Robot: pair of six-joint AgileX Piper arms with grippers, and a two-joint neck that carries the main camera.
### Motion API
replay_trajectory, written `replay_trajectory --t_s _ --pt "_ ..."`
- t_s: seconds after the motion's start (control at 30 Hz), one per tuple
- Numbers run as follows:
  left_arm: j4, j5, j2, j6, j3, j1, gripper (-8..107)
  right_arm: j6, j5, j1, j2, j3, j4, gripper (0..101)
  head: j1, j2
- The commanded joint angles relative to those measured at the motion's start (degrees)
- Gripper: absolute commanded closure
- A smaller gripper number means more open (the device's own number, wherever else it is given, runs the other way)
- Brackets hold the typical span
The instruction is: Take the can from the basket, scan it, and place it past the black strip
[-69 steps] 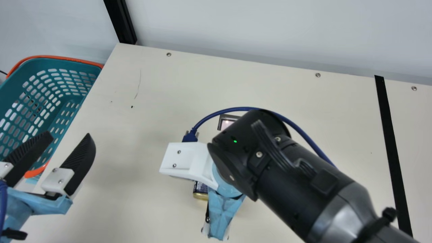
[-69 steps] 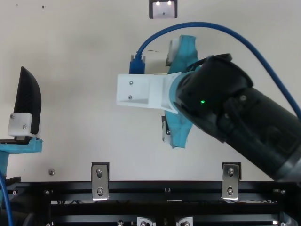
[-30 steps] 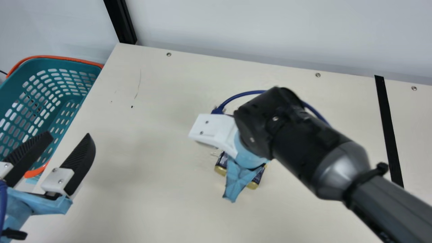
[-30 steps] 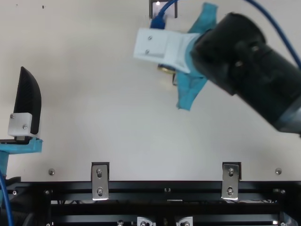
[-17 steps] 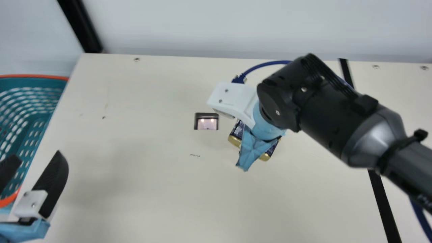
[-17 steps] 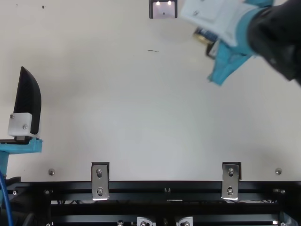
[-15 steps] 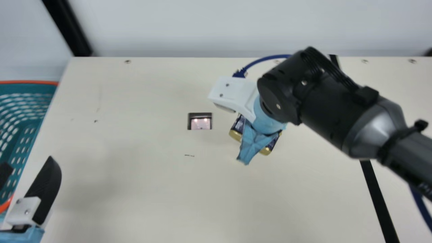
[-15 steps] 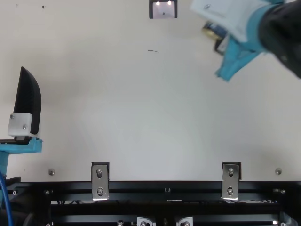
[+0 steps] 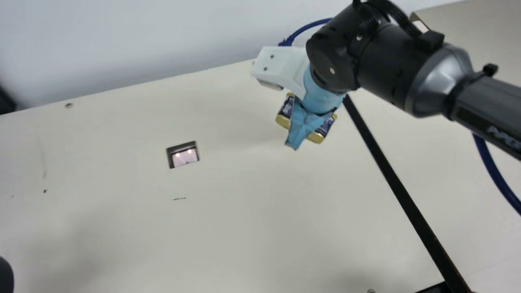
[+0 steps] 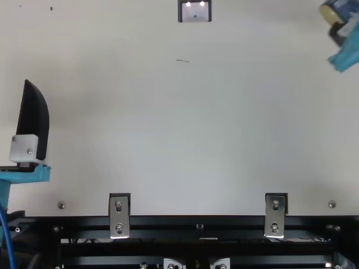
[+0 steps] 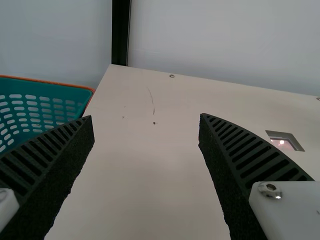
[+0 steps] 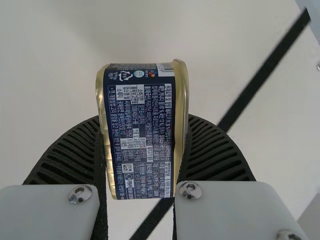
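My right gripper hangs over the table in the main view, left of the black strip, holding the navy-and-gold can. In the right wrist view the can is squeezed between both ribbed pads of the right gripper, and the strip runs diagonally behind it. The top view has the can at its upper right corner. At the left edge there stands my left gripper; the left wrist view shows the left gripper open, nothing between its fingers. The basket lies beyond one finger.
A lit scanner window is set in the cream table, left of the right gripper. A wall rises behind the table's far edge. A blue cable hangs below the right arm. Metal brackets line the near edge.
The right arm has carried the can away from beside the scanner window, rightward and toward the far side, to the top view's upper right corner. The main camera has turned right. The left arm kept still.
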Motion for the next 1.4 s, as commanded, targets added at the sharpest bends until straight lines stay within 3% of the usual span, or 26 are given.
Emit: replay_trajectory --t_s 0.0,0.13,0.53,1.03,1.37 --pt "0.0 0.0 0.0 0.0 0.0 0.0 9 -0.33 -0.32 -3.12 -0.23 0.08 0.05 101 -0.5 -3.74" --pt "0.0 0.0 0.0 0.0 0.0 0.0 9 -1.48 -0.98 -7.71 -0.56 0.22 0.36 101 -0.49 -8.17" --pt "0.0 0.0 0.0 0.0 0.0 0.0 9 -4.88 -3.09 -19.92 1.31 -2.13 -1.0 101 -0.49 -8.17" --pt "0.0 0.0 0.0 0.0 0.0 0.0 9 -9.48 -5.07 -31.09 10.86 -10.47 1.63 101 -0.49 -8.17" --pt "0.0 0.0 0.0 0.0 0.0 0.0 9 -10.24 -4.78 -35.49 15.82 -10.93 5.1 101 -0.49 -8.17"
